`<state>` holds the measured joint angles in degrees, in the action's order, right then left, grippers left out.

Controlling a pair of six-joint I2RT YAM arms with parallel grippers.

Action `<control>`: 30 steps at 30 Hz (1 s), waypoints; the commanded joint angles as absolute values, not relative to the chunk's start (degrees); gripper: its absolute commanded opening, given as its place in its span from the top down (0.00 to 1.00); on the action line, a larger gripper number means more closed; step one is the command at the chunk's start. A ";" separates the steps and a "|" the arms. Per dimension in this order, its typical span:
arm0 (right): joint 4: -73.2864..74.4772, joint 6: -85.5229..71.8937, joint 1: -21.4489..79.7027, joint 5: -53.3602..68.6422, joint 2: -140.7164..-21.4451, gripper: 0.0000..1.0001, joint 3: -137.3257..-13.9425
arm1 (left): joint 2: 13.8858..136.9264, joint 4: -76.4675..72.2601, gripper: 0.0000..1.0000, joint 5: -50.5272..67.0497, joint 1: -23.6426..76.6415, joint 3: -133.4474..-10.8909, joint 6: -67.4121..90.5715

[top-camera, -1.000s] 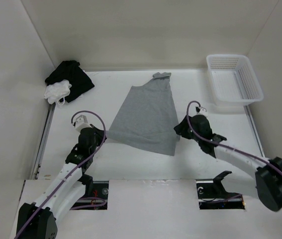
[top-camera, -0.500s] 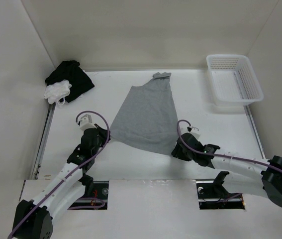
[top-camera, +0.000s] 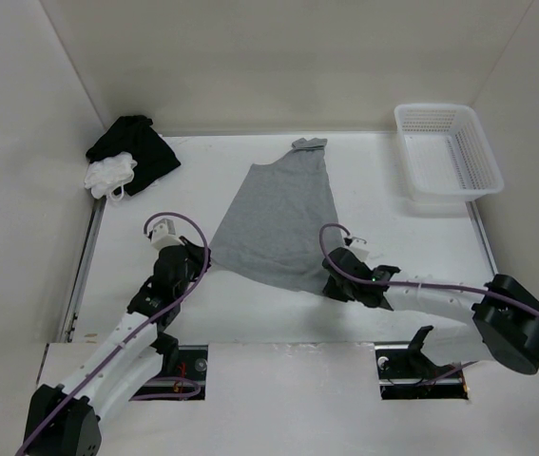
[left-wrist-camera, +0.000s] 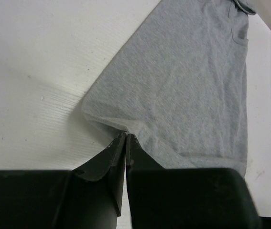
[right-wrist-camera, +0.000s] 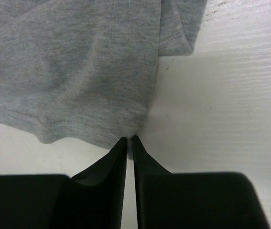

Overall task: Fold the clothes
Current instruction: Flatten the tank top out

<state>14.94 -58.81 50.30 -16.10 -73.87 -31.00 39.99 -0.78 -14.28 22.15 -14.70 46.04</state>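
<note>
The clothes (top-camera: 279, 218), a plain grey knit top, lie spread flat in the middle of the white table, narrow end toward the back wall. My left gripper (top-camera: 200, 258) is shut on the top's near left corner; in the left wrist view its tips (left-wrist-camera: 126, 134) pinch the fabric edge of the clothes (left-wrist-camera: 188, 86). My right gripper (top-camera: 331, 285) sits low at the near right corner. Its tips (right-wrist-camera: 129, 139) are closed on the stitched hem of the clothes (right-wrist-camera: 78, 71).
A white basket (top-camera: 448, 157) stands at the back right. A black cloth bundle (top-camera: 141, 147) with a small white cloth (top-camera: 109, 176) on it lies at the back left. Walls enclose the table on three sides.
My right gripper has come down from the top's right edge to its near right corner and closed on the hem. The left gripper has kept its hold, shifting only slightly.
</note>
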 commanded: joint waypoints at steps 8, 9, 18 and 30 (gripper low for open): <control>27.04 -56.17 51.72 -28.63 -52.95 1.00 -35.93 | 35.08 -2.29 1.00 -14.59 23.59 -20.64 46.93; 30.12 -55.38 52.33 -30.91 -48.47 1.00 -38.38 | 34.11 -1.76 1.00 -15.02 24.12 -22.57 46.85; 44.92 -35.28 65.85 -54.63 -39.98 1.00 -76.59 | 28.03 0.09 1.00 -26.79 29.74 -47.95 40.10; 4.77 15.54 79.58 -64.61 -54.57 1.00 -98.97 | 35.85 -10.35 1.00 -31.82 28.00 -68.20 24.45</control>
